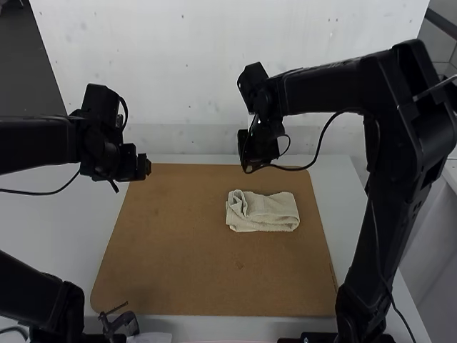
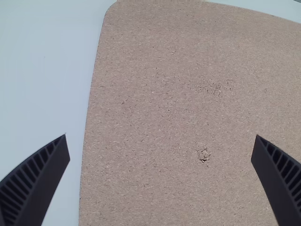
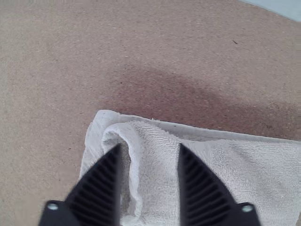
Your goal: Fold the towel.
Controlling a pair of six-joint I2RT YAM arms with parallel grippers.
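The towel (image 1: 273,214) lay folded into a small bundle on the brown board (image 1: 168,250), right of its middle, with a loose fold curling up at the left end. The left gripper (image 1: 145,167), its fingers spread wide, hung by the board's far left corner. The right gripper (image 1: 258,158) hung above the board's far right part, fingers apart.

A brown, finely speckled board (image 2: 155,108) is seen lying flat on a white desk (image 2: 42,70). One rounded corner is shown, and the board is bordered by the desk along two edges. Its surface is marked by a small chipped spot (image 2: 203,155) and a patch of fine pits (image 2: 214,88). The dark, ribbed fingers (image 2: 35,181) of the left gripper (image 1: 145,166) are held wide apart above.
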